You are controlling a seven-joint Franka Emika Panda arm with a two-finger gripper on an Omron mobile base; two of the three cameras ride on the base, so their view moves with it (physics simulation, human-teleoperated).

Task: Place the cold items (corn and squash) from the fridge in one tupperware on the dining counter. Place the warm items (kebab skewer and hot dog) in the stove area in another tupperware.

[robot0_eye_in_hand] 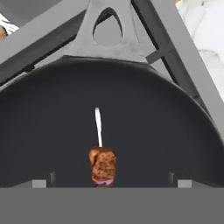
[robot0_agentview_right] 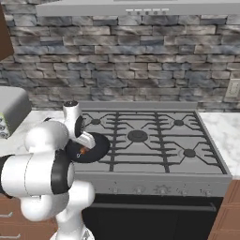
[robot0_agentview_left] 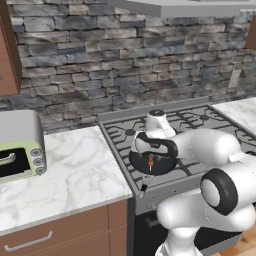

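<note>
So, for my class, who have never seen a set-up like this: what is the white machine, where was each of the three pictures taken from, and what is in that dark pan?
The white machine is a robot arm with a two-finger gripper, all computer-rendered. Two pictures come from cameras on its base, behind it to the left and right; both look over the arm at a steel stove set against a stone wall. The third comes from a camera on the hand, looking straight down.

A black pan sits on the stove's front left burner. In it lies the kebab skewer: a thin pale stick with brown and red pieces. The gripper hangs just above it, jaws wide open, holding nothing. A toaster oven stands on the marbled counter to the left.
</note>
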